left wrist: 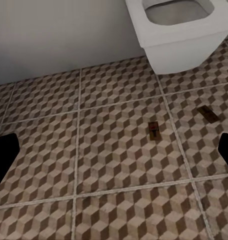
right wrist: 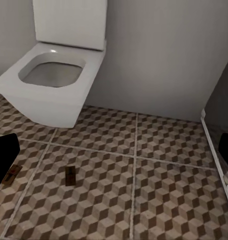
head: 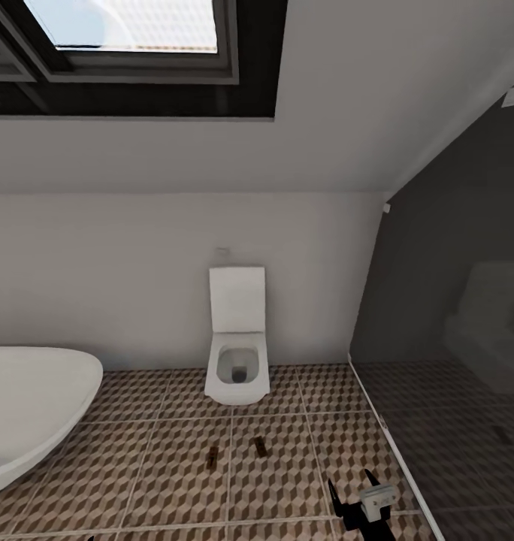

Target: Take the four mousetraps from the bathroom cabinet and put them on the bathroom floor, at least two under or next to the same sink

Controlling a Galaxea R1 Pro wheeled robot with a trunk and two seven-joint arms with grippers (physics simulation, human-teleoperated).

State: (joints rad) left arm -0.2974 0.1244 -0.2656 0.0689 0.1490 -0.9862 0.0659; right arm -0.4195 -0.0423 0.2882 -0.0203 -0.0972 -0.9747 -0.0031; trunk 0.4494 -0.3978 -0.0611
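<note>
mousetraps (head: pixel 213 457) (head: pixel 261 446) — two, on bathroom floor (head: pixel 174 488)

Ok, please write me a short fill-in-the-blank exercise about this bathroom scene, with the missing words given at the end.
1. ____ mousetraps lie on the bathroom floor.
2. Both lie in front of the white ____.
3. Beside the toilet, at the head view's left, stands the white ____.
4. The floor tiles show a ____ pattern.

Missing words: two; toilet; bathtub; cube

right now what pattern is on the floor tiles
A brown, beige and white cube pattern with thin pale grout lines on the bathroom floor, clearest in the left wrist view.
</note>
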